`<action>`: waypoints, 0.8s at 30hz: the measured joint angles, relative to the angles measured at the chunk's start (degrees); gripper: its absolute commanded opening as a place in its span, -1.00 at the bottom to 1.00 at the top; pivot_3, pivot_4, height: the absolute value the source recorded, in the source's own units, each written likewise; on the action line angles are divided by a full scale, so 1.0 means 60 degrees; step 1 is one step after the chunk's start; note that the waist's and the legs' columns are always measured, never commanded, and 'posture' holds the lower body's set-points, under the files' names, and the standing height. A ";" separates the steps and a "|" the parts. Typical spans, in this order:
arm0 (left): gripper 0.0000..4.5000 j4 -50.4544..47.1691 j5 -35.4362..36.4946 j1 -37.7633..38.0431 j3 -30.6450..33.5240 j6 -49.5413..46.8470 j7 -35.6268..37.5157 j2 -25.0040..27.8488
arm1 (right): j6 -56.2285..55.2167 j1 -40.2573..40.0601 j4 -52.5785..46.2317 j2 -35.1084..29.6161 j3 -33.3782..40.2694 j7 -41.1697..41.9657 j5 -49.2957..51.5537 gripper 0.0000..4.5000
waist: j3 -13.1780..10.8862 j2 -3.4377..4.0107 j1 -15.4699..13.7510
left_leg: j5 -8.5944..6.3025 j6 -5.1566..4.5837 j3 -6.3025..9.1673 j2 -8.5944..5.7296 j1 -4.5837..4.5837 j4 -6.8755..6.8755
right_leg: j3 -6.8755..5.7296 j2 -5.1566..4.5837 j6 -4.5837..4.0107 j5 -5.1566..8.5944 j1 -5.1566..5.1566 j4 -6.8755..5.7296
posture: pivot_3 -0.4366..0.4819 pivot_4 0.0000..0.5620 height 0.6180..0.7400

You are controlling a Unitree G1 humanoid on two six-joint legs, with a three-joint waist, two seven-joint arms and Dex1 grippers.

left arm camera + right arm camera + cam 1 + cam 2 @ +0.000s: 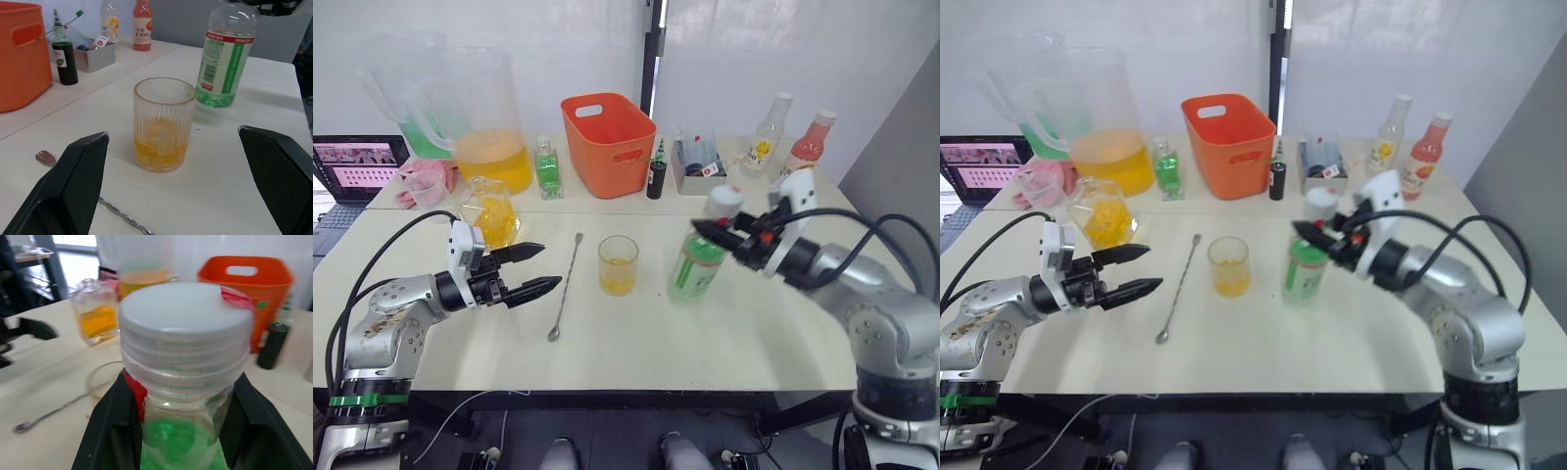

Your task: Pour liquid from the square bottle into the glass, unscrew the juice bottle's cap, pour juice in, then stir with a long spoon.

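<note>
Gripping the clear plastic juice bottle with the green label and pale grey screw cap point(703, 257) at its neck, the right gripper point(177, 431) has its two black fingers pinched on either side just below the cap, and the bottle is held tilted above the cream tabletop point(636, 343), just beside the ribbed clear glass tumbler point(618, 264). That glass already carries a shallow layer of orange liquid, so the first pour looks done, and the square glass bottle of orange liquid point(492, 211) stands back near the left arm. The cap is on, which makes unscrewing the step in hand.

The left gripper point(540, 268) hovers over the table with its fingers spread wide and nothing between them, pointed toward the glass. The long twisted metal spoon point(564, 287) lies flat between that gripper and the glass.

The chief risk, as I judge it, is the lean of the bottle: held only at the neck (a narrow, slippery place), it could swing or slip once a twisting force reaches the cap. If the base swings toward the glass it may knock it over and spill what is inside. A left gripper reaching across for the cap must also clear the glass rim and the spoon, or it will drag one of them along.
</note>
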State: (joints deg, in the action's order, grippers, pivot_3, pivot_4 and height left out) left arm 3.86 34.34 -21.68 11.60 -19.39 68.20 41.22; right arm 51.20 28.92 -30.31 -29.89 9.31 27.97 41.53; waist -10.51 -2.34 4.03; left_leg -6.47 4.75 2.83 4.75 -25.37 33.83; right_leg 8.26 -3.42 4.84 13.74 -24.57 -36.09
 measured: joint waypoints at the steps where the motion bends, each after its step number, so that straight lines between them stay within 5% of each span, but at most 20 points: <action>1: 1.00 0.0059 -0.0042 -0.0072 -0.0041 0.0014 0.0051 0.0000 | 0.0167 -0.0045 -0.0305 0.0139 -0.0073 -0.0184 0.0173 -0.37 | 0.0000 0.0000 -0.0005 | 0.0000 0.0000 0.0000 0.0000 0.0000 0.0001 | 0.0001 0.0000 0.0000 0.0000 0.0000 0.0000 | -0.05 -0.47 1.00; 12: 1.00 -0.0050 -0.0109 -0.0044 -0.0470 -0.0143 0.1061 0.0279 | -0.0095 -0.0761 -0.1405 0.0973 -0.2578 -0.0908 -0.0445 -0.37 | 0.0002 -0.0003 -0.0006 | 0.0000 0.0000 0.0002 0.0002 -0.0006 0.0005 | -0.0003 0.0000 -0.0006 -0.0001 -0.0001 0.0004 | -0.05 -0.47 1.00; 24: 1.00 -0.1063 -0.0043 0.0486 -0.0530 -0.0147 0.1630 0.0769 | -0.1575 -0.0729 -0.0733 0.0927 -0.3384 0.0223 -0.1633 -0.37 | 0.0003 -0.0005 0.0026 | -0.0001 0.0001 0.0000 0.0011 0.0012 0.0004 | -0.0010 0.0001 -0.0017 -0.0005 -0.0001 0.0002 | -0.05 -0.47 1.00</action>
State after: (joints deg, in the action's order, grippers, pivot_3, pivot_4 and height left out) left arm -2.51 34.08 -18.76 8.42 -20.27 77.98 45.84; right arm 41.75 24.55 -34.70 -24.33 -11.00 29.31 31.74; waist -10.49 -2.36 4.19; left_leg -6.47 4.76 2.83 4.82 -25.30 33.86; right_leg 8.20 -3.42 4.73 13.71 -24.58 -36.08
